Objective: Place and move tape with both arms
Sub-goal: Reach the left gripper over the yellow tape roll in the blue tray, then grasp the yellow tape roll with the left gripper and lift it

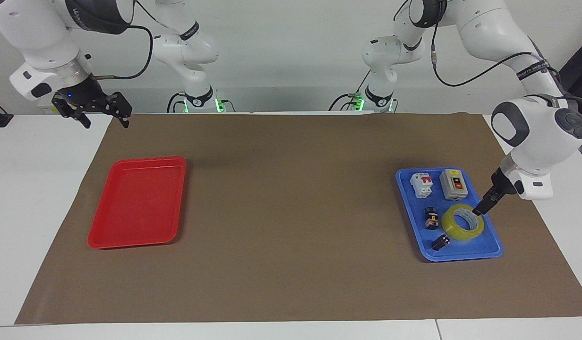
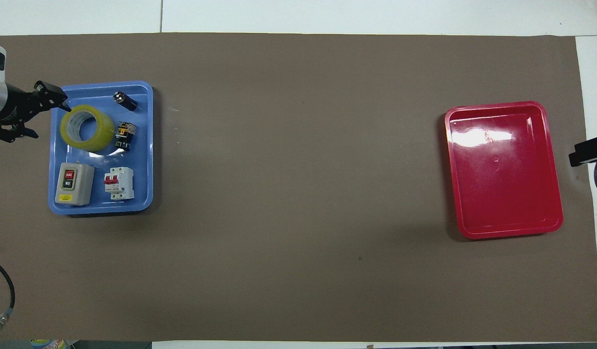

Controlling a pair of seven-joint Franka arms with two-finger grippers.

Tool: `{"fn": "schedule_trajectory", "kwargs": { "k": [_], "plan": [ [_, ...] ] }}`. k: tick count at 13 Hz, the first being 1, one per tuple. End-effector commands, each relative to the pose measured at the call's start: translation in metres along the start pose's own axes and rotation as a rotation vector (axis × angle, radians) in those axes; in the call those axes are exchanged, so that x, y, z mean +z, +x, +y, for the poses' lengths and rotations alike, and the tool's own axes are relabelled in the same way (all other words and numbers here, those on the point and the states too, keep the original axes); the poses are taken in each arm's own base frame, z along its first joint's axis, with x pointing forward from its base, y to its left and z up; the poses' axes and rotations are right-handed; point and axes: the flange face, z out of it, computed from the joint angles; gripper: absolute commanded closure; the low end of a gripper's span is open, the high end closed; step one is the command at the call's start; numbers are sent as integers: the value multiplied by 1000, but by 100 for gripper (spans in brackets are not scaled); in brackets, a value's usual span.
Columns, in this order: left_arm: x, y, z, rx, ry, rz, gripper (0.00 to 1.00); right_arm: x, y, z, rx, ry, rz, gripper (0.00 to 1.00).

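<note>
The yellow tape (image 1: pixel 461 233) lies flat in the blue tray (image 1: pixel 461 257), in the half farther from the robots. It also shows in the overhead view (image 2: pixel 104 132). My left gripper (image 1: pixel 480 210) is low over the tray's edge beside the roll. It is open (image 2: pixel 50 121), with one fingertip at the roll's rim and the other outside the tray. I cannot tell whether it touches the roll. My right gripper (image 1: pixel 106 123) is open and empty. It waits up by the mat's edge at the right arm's end.
The blue tray (image 2: pixel 100 208) also holds a grey switch box (image 1: pixel 454 184), a white circuit breaker (image 1: pixel 422 184) and two small black parts (image 1: pixel 431 218) (image 1: pixel 440 242). A red tray (image 1: pixel 135 203) lies on the brown mat toward the right arm's end.
</note>
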Motion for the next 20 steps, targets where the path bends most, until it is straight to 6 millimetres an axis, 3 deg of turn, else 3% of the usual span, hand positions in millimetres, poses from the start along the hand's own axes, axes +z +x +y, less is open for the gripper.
{"fn": "schedule_trajectory", "kwargs": {
  "k": [1, 7, 10, 11, 13, 14, 17, 20],
  "plan": [
    [26, -5, -15, -25, -11, 42, 0, 1, -2, -1, -14, 13, 16, 0],
    [81, -14, -21, 49, -20, 63, 0, 0, -2, -2, -15, 13, 16, 0],
    [95, -11, -25, 43, -24, 73, 0, 0, -2, -2, -15, 13, 16, 0],
    [95, -10, -29, 39, -22, 72, 13, 0, -2, -2, -15, 13, 16, 0],
    [95, -13, -23, 36, -24, 73, 89, 0, -2, -2, -15, 13, 18, 0],
    [94, -13, -25, 40, -19, 65, 100, 0, -2, -2, -15, 13, 18, 0],
    [87, -14, -32, 34, -20, 68, 100, 0, -2, -2, -14, 13, 18, 0],
    [32, -14, -31, 58, -51, 124, 100, 0, -3, -2, -17, 13, 16, 0]
  ]
}}
